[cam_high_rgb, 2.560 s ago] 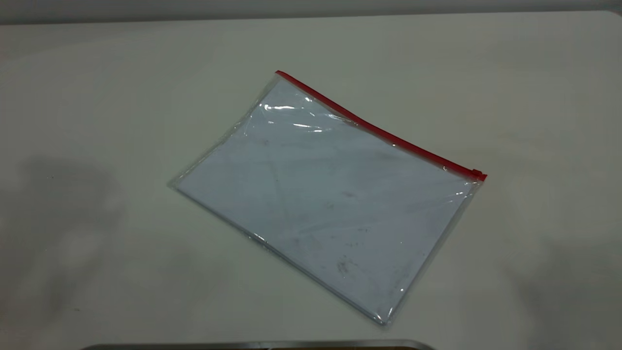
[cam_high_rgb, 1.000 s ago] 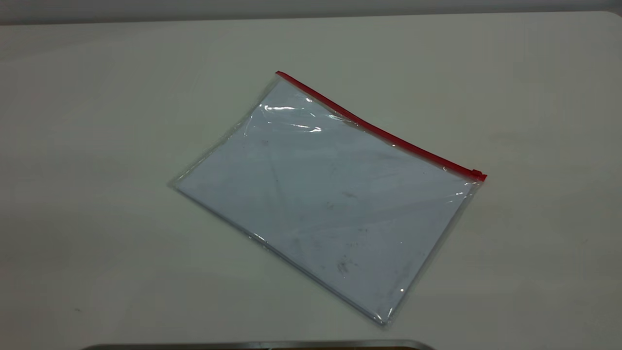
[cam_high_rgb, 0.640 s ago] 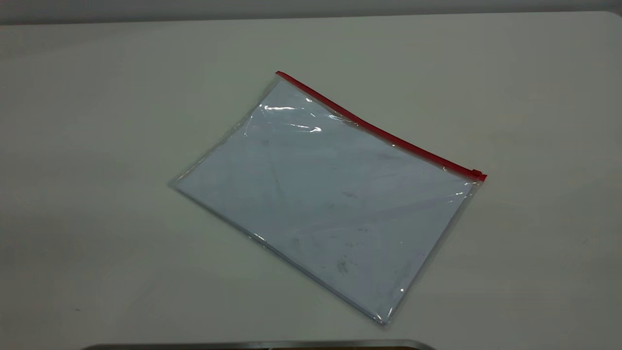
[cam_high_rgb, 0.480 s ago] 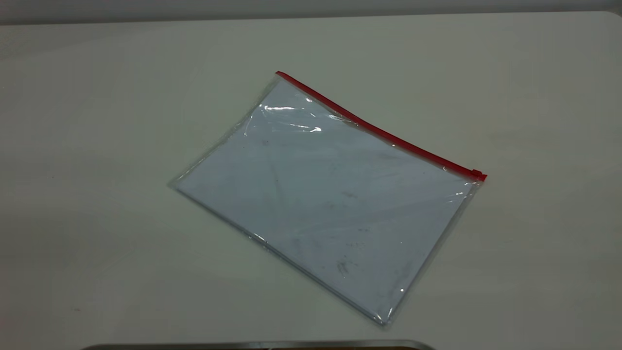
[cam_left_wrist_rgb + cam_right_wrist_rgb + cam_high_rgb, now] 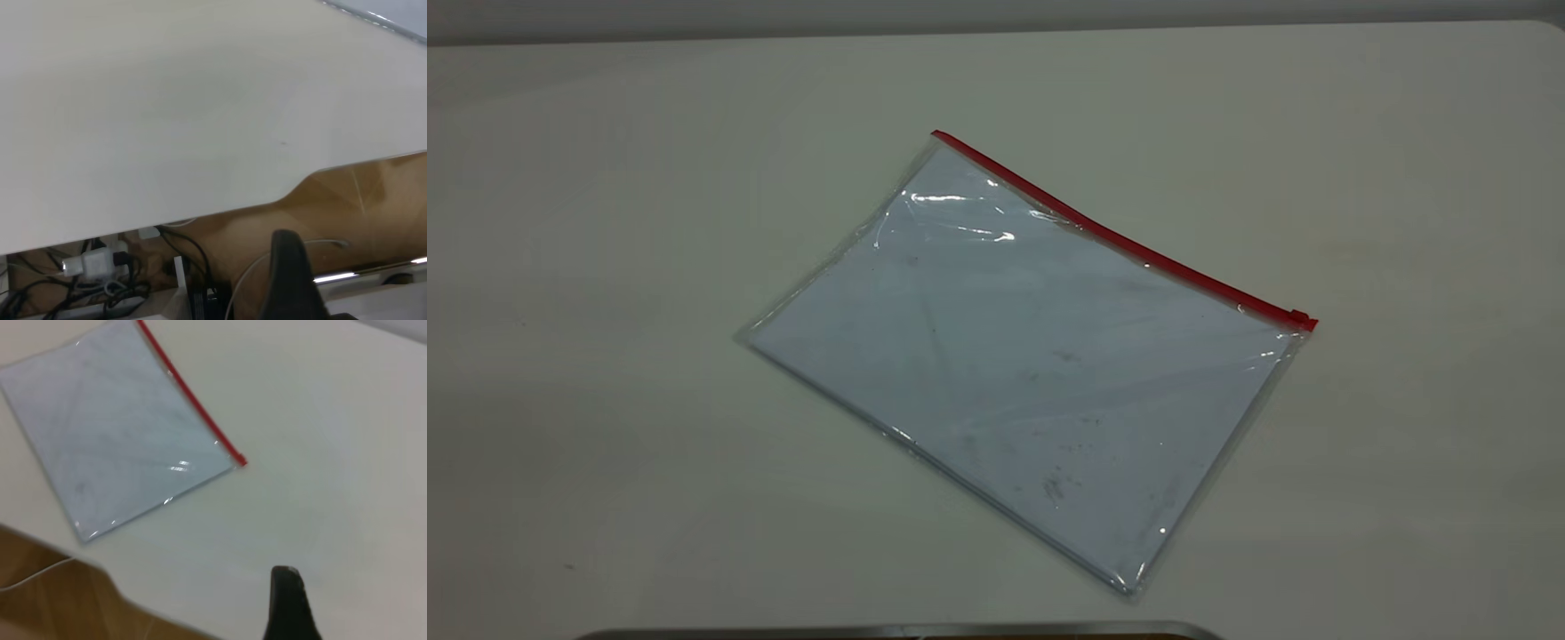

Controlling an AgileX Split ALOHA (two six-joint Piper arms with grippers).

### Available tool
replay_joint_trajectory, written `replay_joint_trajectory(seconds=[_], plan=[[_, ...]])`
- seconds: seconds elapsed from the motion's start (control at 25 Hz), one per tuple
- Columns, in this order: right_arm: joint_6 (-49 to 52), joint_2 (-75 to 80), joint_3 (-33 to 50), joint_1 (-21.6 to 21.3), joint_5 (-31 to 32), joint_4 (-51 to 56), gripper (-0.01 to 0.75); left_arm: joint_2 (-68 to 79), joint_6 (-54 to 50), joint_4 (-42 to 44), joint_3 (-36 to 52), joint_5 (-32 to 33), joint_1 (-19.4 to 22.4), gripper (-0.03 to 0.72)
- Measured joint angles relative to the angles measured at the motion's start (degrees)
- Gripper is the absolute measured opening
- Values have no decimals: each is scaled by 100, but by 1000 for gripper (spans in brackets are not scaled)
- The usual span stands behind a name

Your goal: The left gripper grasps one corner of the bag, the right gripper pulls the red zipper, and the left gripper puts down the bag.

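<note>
The bag point(image 5: 1032, 356) lies flat in the middle of the white table point(image 5: 605, 222), turned at an angle. Its red zipper point(image 5: 1120, 238) runs along the far long edge, with the small slider tab point(image 5: 1301, 318) at the right end. Neither gripper shows in the exterior view. In the right wrist view the bag point(image 5: 120, 433), zipper point(image 5: 190, 400) and tab point(image 5: 241, 460) lie well ahead of my right gripper point(image 5: 288, 600), which hangs over bare table. My left gripper point(image 5: 288, 273) is off the table's edge; a strip of the bag point(image 5: 383, 15) shows far away.
A grey metal edge point(image 5: 898, 629) runs along the near side of the table. In the left wrist view the table's edge point(image 5: 200, 217) has a cut-out, with cables and plugs point(image 5: 100, 267) below it. A wooden floor point(image 5: 40, 587) shows beyond the edge.
The bag has not moved. The dark shadows on the table at left and right in the oldest frame have faded away.
</note>
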Motion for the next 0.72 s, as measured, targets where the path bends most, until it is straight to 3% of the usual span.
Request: replay_joint_trajectory(seconds=[0.72], plan=[[511,0,168,0,-351,-422,514,0,0,1,4,0,0,567]])
